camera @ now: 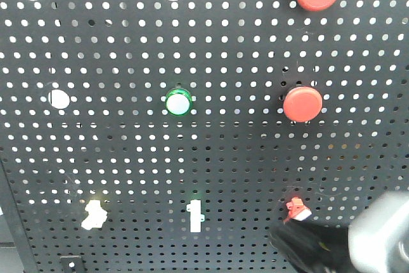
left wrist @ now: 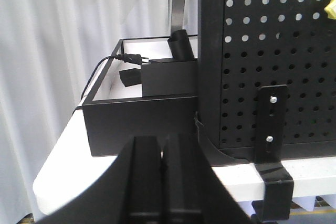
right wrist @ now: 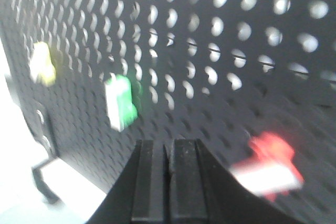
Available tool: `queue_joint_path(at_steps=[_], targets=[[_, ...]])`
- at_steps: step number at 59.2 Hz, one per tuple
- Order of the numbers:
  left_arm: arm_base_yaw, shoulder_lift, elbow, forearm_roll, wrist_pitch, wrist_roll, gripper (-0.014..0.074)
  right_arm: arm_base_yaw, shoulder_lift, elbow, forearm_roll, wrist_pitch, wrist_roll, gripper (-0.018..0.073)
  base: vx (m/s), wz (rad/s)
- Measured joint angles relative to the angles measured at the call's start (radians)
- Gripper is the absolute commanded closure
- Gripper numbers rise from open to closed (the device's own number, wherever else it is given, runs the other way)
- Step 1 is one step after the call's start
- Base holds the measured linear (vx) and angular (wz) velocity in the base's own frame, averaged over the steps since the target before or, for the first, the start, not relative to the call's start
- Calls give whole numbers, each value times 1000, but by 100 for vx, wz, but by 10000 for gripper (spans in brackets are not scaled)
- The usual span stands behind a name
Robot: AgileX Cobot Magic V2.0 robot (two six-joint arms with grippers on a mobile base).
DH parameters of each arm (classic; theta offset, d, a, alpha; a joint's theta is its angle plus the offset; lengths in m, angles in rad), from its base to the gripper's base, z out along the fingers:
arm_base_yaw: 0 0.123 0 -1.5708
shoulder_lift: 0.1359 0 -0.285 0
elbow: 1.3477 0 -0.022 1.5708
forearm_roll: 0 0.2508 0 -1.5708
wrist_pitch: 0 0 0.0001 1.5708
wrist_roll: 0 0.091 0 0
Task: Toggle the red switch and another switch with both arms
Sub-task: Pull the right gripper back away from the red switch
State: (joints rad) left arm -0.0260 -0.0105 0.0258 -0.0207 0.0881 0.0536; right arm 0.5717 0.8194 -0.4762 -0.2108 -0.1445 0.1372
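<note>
The red switch (camera: 296,209) is nearly reached by the right gripper (right wrist: 169,153), its fingers pressed together; the left gripper (left wrist: 164,153), also closed, is kept low, well apart from another switch (camera: 93,215). No toggle seems done yet.

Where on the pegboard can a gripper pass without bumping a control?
Bare board lies between the cream toggle and the green-ringed button, and between that button and the lower red push button. The bottom right is crowded: the right gripper sits just under the red switch, with the white upright switch nearby.
</note>
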Motion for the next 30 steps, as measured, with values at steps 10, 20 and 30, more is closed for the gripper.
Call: queue_joint_path(at_steps=[10, 20, 30], targets=[[0, 0, 0, 1, 0, 0, 594, -170, -252, 129, 10, 13, -17, 566, 0, 0], [0, 0, 0, 1, 0, 0, 594, -396, -494, 272, 43, 105, -32, 566, 0, 0], [0, 0, 0, 1, 0, 0, 594, -510, -681, 426, 74, 131, -34, 566, 0, 0]])
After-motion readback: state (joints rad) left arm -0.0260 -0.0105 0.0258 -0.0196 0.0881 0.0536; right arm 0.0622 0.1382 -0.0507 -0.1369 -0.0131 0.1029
